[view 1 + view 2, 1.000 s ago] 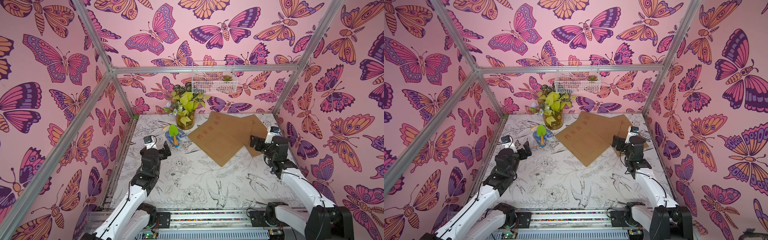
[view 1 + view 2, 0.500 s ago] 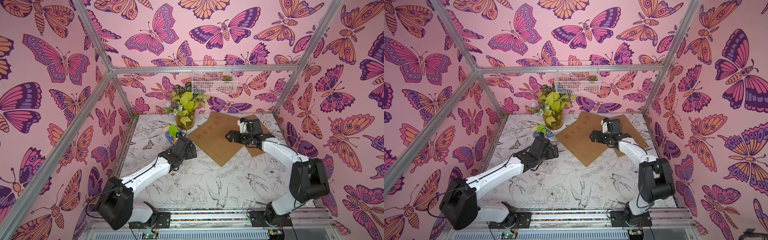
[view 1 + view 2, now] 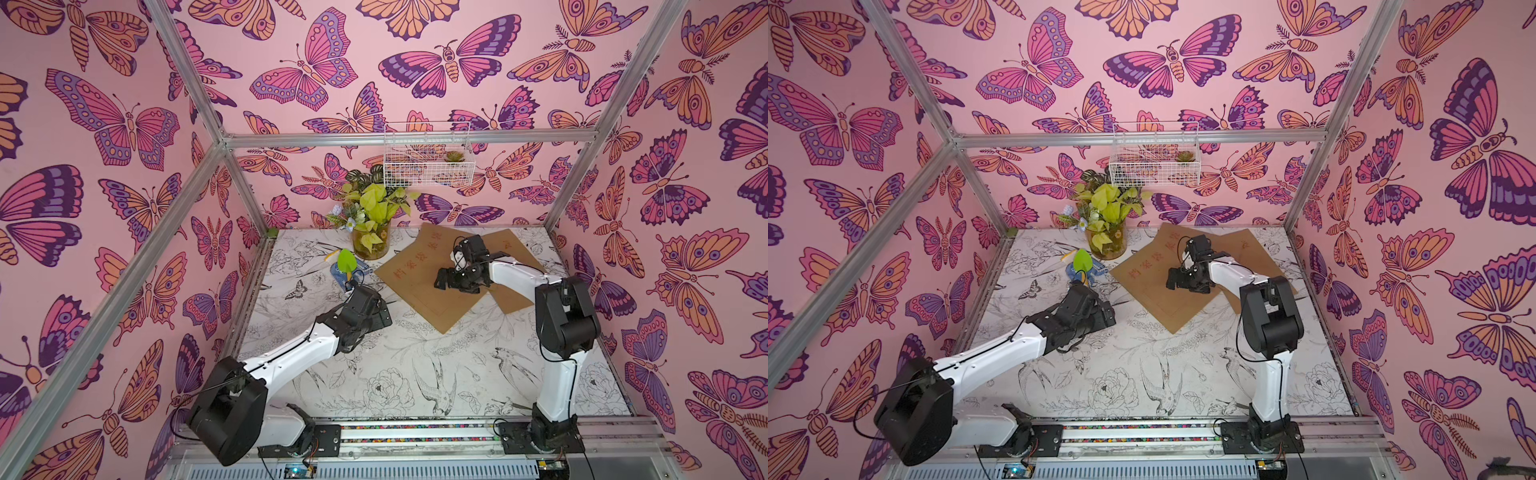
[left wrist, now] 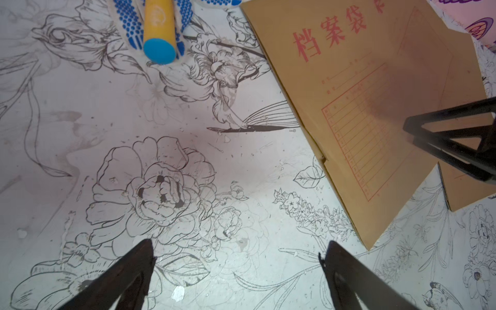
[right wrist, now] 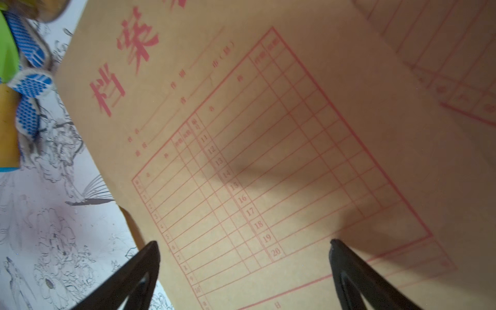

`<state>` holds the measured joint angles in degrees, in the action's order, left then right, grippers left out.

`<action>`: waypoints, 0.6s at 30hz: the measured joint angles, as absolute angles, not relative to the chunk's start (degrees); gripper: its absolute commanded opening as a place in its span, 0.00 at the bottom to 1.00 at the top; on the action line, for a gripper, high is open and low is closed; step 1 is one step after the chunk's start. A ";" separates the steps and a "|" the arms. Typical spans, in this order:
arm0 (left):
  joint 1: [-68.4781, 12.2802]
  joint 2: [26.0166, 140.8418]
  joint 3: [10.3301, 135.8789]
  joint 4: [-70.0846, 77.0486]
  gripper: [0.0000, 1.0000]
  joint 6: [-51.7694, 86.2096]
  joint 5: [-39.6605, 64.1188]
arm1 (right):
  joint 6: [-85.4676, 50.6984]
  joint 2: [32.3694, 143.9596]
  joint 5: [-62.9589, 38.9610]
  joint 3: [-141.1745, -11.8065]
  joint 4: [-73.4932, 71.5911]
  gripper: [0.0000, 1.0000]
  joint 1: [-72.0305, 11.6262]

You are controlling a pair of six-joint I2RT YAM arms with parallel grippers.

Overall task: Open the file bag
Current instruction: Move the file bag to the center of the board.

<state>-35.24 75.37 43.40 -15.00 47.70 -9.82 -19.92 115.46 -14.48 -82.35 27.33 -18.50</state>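
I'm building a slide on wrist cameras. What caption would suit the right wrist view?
Right gripper, jaws open, poised over the brown file bag with its red printed table.

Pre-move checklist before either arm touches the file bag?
1. Left gripper open: ok, over bare table beside the bag's edge.
2. Right gripper open: ok, over the file bag, holding nothing.
3. Bag lies flat, printed side up: ok.
4. Flap or closure located: cannot tell, none shows on this face.
5. Bag free of other things: not ok, it overlaps a second bag.
6. Vase apart from both grippers: ok.
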 measured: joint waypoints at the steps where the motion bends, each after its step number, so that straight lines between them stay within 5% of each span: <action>1: -35.24 74.87 42.94 -14.90 1.00 47.90 -9.82 | -19.73 115.63 -14.39 -82.32 27.66 0.99 -18.61; 18: -33.08 71.79 39.83 -12.67 1.00 49.06 -2.76 | -22.61 111.02 -14.20 -73.25 25.12 0.99 -24.25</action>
